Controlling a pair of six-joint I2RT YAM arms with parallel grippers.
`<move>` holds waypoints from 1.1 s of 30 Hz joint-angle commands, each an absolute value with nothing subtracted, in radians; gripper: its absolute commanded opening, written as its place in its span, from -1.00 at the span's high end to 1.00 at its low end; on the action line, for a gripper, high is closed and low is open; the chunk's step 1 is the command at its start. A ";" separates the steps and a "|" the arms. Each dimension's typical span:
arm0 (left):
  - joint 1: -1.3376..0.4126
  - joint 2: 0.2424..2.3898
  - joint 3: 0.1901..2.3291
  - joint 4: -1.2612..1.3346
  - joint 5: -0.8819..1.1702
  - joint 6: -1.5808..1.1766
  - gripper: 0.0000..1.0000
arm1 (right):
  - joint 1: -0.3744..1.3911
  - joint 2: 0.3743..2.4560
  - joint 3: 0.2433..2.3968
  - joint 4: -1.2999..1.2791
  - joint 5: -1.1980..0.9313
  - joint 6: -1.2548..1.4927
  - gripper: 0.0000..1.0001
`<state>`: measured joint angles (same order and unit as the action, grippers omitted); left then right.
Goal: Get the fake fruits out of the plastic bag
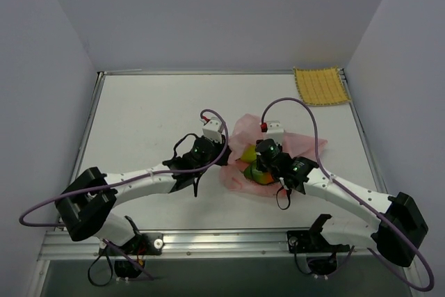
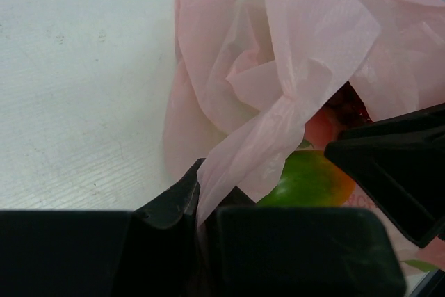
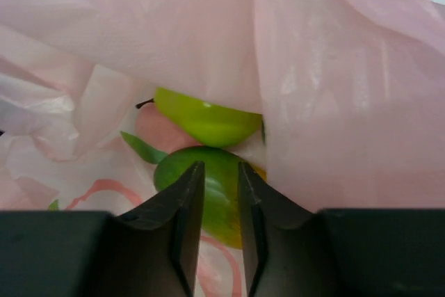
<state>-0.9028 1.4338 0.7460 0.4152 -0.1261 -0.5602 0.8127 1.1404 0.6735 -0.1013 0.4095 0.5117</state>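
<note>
Right wrist view is showing my right hand (image 3: pixel 220 168) hovering with its fingers slightly parted and gripping nothing. Just ahead of it, a glossy dark-green mango (image 3: pixel 170 170) and a lime-green fruit (image 3: pixel 205 119) are lying inside the thin pink plastic bag (image 3: pixel 327 102). My left hand (image 2: pixel 201 203) is clenching a fold of the bag, and bare surface (image 2: pixel 83 67) is lying open beside and beyond it.

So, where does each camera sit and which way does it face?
Top external: above, behind the arms, looking down at the table; both arms reach the plastic bag.
Left wrist: looks along the left gripper, shut on a bag fold.
Right wrist: looks past the right gripper at a green fruit in the bag.
All three show the bag.
</note>
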 commanded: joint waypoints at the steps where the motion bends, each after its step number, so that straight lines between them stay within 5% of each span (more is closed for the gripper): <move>1: -0.899 1.385 0.773 0.434 -0.144 -0.545 0.95 | 0.799 1.140 0.689 -0.031 0.292 0.410 0.45; 3: -0.894 1.391 0.782 0.430 -0.140 -0.534 0.95 | 0.772 1.154 0.689 -0.026 0.232 0.426 0.01; 6: -0.876 1.411 0.805 0.420 -0.124 -0.515 0.95 | 0.769 1.154 0.667 -0.023 0.224 0.449 -0.40; 12: -0.802 1.477 0.841 0.442 -0.063 -0.500 0.95 | 0.741 1.200 0.609 -0.011 0.233 0.480 -0.79; 28: -0.756 1.497 0.802 0.483 0.081 -0.554 0.95 | 0.902 1.229 0.538 -0.063 0.188 0.653 -0.87; 33: -0.758 1.445 0.787 0.425 0.097 -0.526 0.95 | 0.960 1.250 0.543 -0.020 0.322 0.707 -0.55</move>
<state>-0.7578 1.5085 0.7891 0.4347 0.0685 -0.5346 0.9314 1.2560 0.5442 -0.0254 0.2058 0.6449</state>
